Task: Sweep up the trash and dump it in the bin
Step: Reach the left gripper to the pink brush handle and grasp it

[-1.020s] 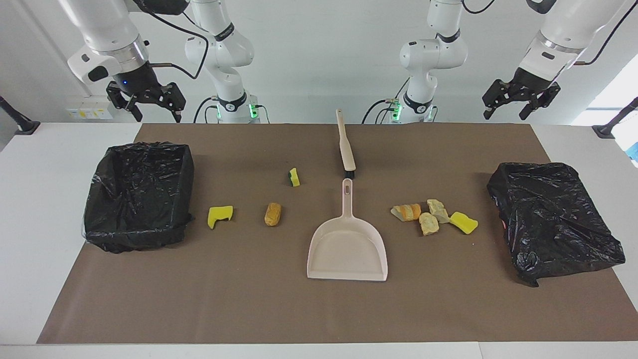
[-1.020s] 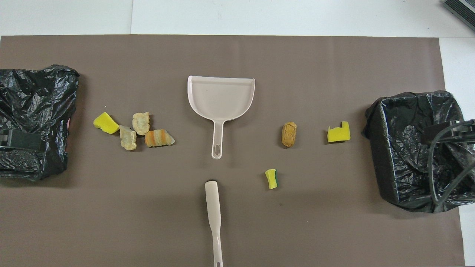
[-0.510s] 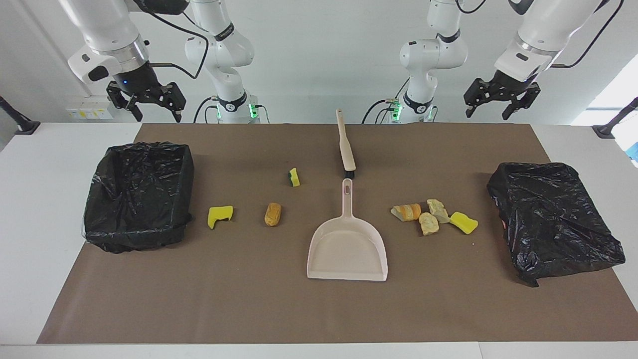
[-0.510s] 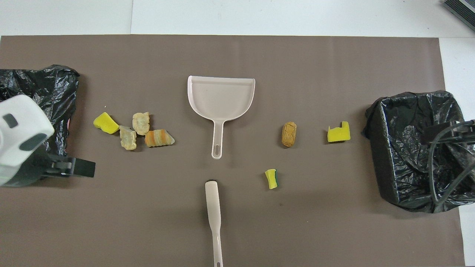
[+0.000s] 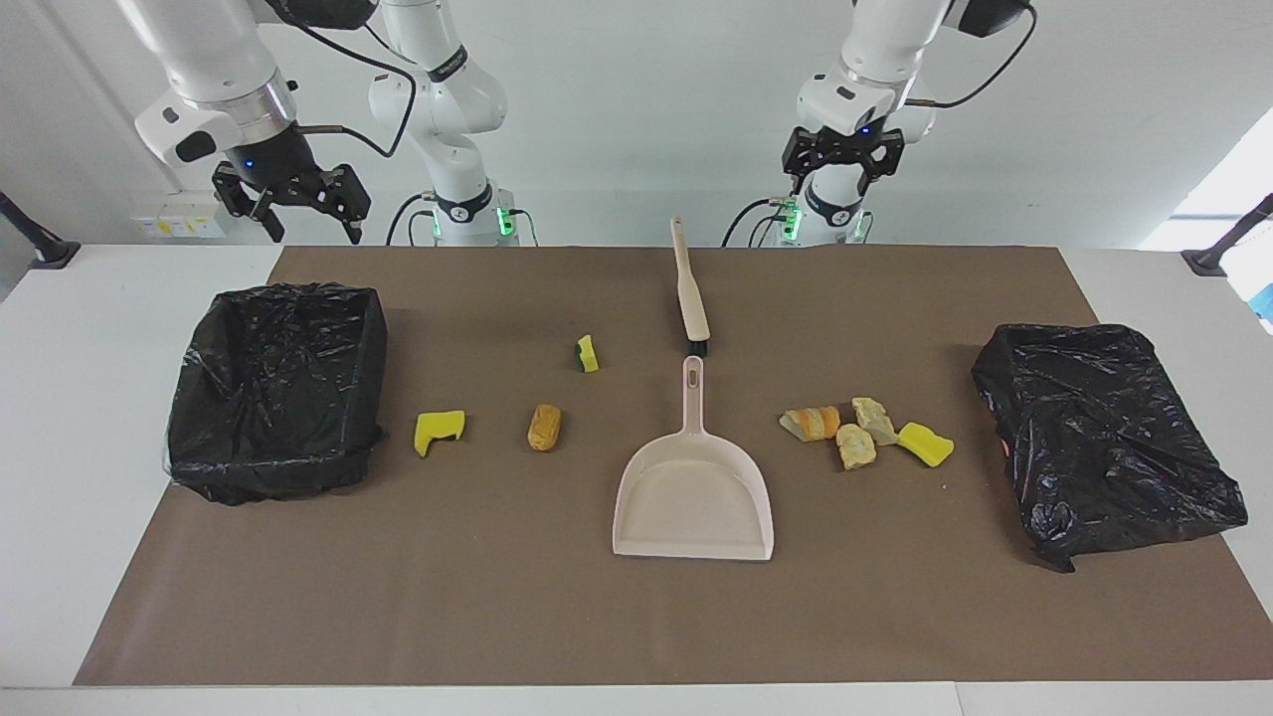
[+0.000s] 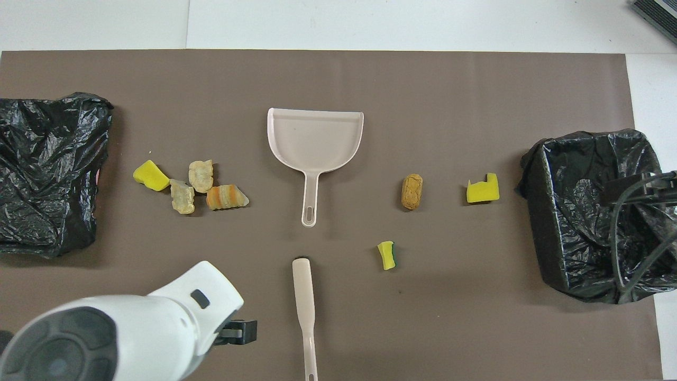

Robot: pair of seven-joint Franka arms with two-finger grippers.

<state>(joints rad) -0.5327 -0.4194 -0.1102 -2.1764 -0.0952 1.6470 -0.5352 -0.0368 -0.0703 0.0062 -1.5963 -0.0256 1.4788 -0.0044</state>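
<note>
Left end effector (image 5: 842,167) open, empty, aloft

My dustpan (image 5: 693,497) and brush (image 5: 690,288) are beige on a brown mat (image 5: 497,597). Both bins (image 5: 276,388) wear glossy black liners. The trash (image 5: 863,430) is bright yellow, tan and orange-striped; one piece (image 5: 588,353) is green-backed.

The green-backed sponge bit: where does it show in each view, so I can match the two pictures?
Facing view: green-backed sponge bit sits just above centre, beside the brush, on the side toward the right arm's end.
Overhead view: it sits below centre, beside the brush.
Shared landmark: the beige dustpan lies farther from the robots.
</note>
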